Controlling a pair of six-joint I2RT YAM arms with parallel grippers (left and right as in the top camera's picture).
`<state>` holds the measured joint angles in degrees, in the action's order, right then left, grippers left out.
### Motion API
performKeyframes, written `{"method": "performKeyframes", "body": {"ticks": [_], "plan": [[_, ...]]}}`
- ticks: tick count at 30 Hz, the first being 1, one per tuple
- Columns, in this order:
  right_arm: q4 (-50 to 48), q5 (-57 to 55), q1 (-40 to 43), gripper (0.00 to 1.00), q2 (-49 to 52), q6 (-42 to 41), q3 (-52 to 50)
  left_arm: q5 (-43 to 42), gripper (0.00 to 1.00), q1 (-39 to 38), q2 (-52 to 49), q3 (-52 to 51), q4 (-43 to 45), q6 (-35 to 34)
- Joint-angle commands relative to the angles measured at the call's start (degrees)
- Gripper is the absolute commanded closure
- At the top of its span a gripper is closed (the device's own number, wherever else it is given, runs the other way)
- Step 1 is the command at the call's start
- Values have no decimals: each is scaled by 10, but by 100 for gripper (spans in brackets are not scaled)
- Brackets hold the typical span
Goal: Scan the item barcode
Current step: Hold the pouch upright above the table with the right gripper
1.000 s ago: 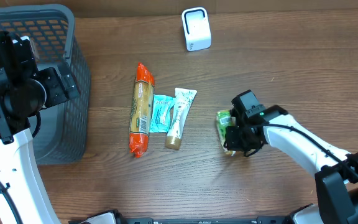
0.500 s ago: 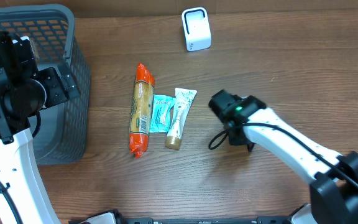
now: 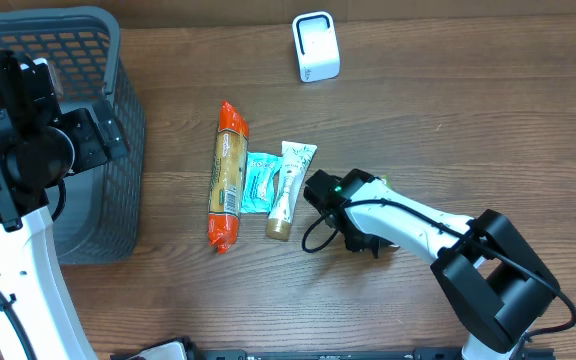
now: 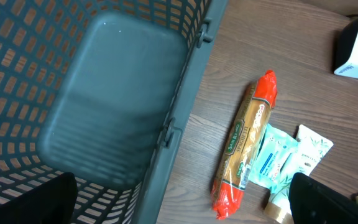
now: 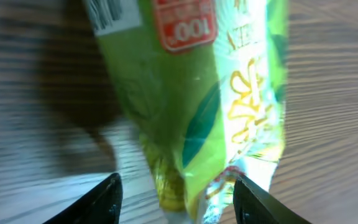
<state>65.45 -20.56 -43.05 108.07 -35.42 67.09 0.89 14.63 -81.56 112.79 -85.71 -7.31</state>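
the big brown desk [image 3: 488,120] holds everything. the grey basket [image 3: 68,60] sits at the left side, and the left tool [image 4: 194,199] hangs over it with its two fingers spread wide and nothing in between. it is not needed for this step, i think

the white scanner [image 3: 316,46] stands at the far edge of the desk, well apart from the right tool [image 5: 179,190]. the right tool is low over the desk, just beside the white tube [image 3: 288,185]. its fingers are apart and they do not squeeze anything

the green packet [image 5: 191,93] seems to lie on the desk right under the right tool. from above the arm hides almost all of it. in the right wrist view its long side runs from between the fingers straight away from the tool. its near end sits between the fingertips. the far end has a red label [image 5: 185,25] and the barcode [image 5: 107,15], which faces up at the camera

the job now looks like getting a good hold. it is best to pinch the near end and keep the fingers off the barcode. the bag looks soft, so a gentle squeeze is enough. then lift it clear of the tube and turn the barcode side to the scanner
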Motion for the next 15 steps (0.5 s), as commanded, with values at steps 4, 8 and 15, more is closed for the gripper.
{"method": "performKeyframes", "body": {"ticks": [4,8,15], "plan": [[-29,107,20,41,-76,-9,25,-5,0,1,-2,-2,2,-4],[-34,132,43,18,-155,-7,24,-5,0,1,-2,-2,2,-4],[-52,155,97,9,-178,50,-23,-5,0,1,-2,-2,2,-4]]}}
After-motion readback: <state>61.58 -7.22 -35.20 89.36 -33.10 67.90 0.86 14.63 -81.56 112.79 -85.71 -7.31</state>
